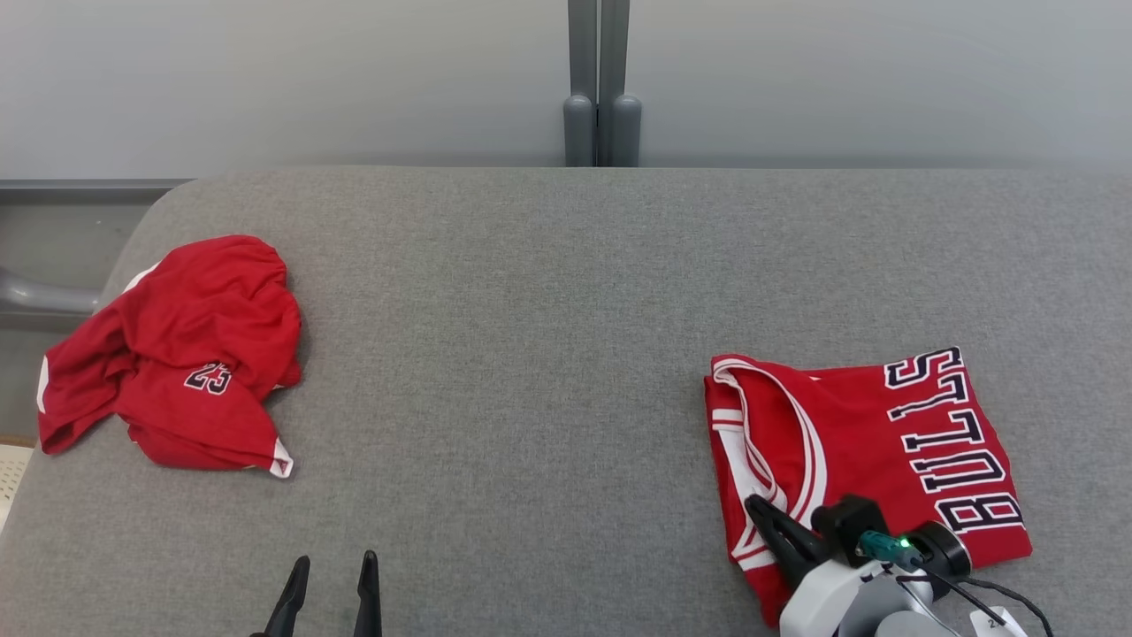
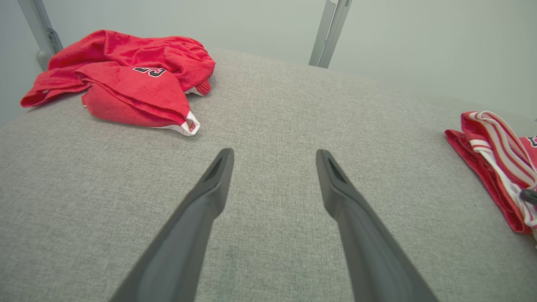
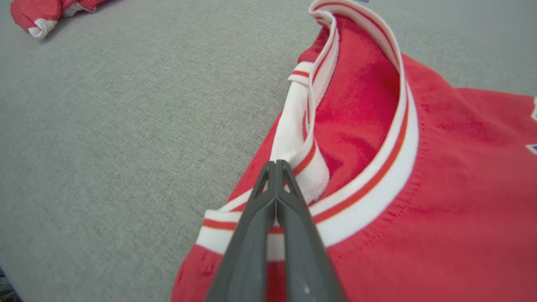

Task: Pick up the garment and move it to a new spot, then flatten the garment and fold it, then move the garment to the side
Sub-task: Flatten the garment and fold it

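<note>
Left gripper [image 1: 336, 557], at the near edge of the grey cloth-covered table [image 1: 531, 354]: fingers spread wide apart, holding nothing, poised over bare fabric. Right gripper [image 3: 276, 164], lower right in the head view: fingers closed flat against each other. Their tips are at the white, red-striped trim on the near left part of the folded jersey [image 1: 867, 442]; whether they press on it cannot be told. Folded jersey: red, a flat rectangle on the right side of the table, with the neckline toward the table's middle. Dark, white-edged lettering BULLS runs along its right-hand side. Crumpled garment [image 1: 186, 354]: red with white trim and the number 23, heaped at the left side of the table beside its rounded far corner, well apart from the jersey. Beyond the table's far edge: a pale wall [image 1: 265, 80] and a grey upright post [image 1: 601, 80]
</note>
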`<state>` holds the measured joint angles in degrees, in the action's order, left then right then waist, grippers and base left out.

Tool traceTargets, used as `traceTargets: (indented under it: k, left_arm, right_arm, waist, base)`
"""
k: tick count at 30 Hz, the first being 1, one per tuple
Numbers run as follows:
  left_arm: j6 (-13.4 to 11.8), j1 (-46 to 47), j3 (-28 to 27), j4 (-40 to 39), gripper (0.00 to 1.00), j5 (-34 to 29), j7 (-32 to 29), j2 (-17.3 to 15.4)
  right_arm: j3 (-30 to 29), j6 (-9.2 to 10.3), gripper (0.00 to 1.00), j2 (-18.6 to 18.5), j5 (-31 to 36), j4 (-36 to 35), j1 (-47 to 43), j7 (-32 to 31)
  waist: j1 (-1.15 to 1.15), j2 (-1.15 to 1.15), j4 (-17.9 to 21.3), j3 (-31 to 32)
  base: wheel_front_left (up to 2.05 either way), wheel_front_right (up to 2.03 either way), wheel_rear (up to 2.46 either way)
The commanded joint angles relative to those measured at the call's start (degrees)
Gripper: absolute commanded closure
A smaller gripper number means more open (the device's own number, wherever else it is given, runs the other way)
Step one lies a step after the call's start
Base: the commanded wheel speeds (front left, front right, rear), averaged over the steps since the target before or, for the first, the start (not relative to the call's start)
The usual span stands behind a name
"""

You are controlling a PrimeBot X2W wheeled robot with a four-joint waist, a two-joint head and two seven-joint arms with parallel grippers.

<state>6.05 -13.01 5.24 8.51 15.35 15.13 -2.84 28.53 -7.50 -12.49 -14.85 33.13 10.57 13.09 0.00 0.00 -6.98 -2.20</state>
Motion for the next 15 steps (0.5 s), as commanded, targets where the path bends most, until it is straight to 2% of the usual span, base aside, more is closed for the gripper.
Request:
traceTargets:
  k: [1,8,12,14,15]
  left_arm:
    - [-0.21,0.03,-0.17,0.20,0.00,0.31,0.01,-0.12]
    - [-0.03,0.30,0.60,0.86,0.00,0.76,0.01,-0.12]
    - [-0.43,-0.31,0.51,0.28,0.00,0.98,0.01,-0.12]
    - [-0.54,-1.03,0.02,-0.30,0.00,0.87,0.01,-0.12]
    - [-0.63,-1.28,-0.26,-0.74,0.00,0.93,0.01,-0.12]
  right_arm:
    - [0.52,0.02,1.00,0.62,0.16,0.94,1.42,0.42]
    - [3.44,0.02,1.00,3.59,-0.80,5.38,4.87,0.93]
    - [1.72,0.02,1.00,3.01,-1.97,1.90,3.97,1.92]
    - [-1.14,0.02,0.68,1.86,-1.47,-2.28,1.94,2.12]
    - [-3.23,0.02,0.06,1.28,-0.76,-5.90,0.76,2.09]
  waist:
    - [0.00,0.00,0.04,0.23]
    - [0.00,0.00,-0.29,1.30]
    - [0.00,0.00,-0.80,2.41]
    - [0.00,0.00,-0.85,3.00]
    - [0.00,0.00,-0.81,3.21]
  base:
    - [0.00,0.00,0.00]
    - [0.00,0.00,0.00]
    - [0.00,0.00,0.00]
    - [0.00,0.00,0.00]
    - [0.00,0.00,0.00]
